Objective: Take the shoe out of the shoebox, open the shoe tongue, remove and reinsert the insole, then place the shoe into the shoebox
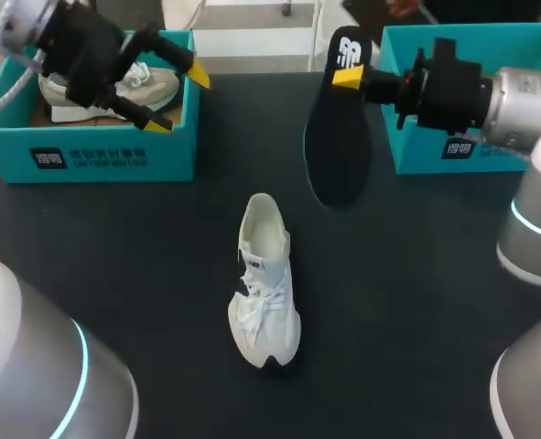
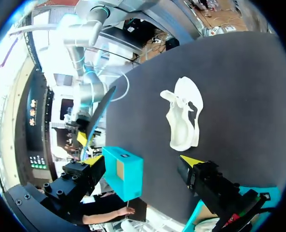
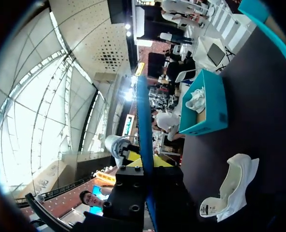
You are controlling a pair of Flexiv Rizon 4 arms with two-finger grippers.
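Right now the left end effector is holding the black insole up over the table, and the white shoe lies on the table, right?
Not quite. The head view shows the right end effector, not the left, holding the black insole up over the table. The left end effector hangs open over the left shoebox. The white shoe does lie on the table.

Matt black table (image 1: 416,302), shoe (image 1: 265,293) — white cloth, cardboard shoebox (image 1: 169,151)
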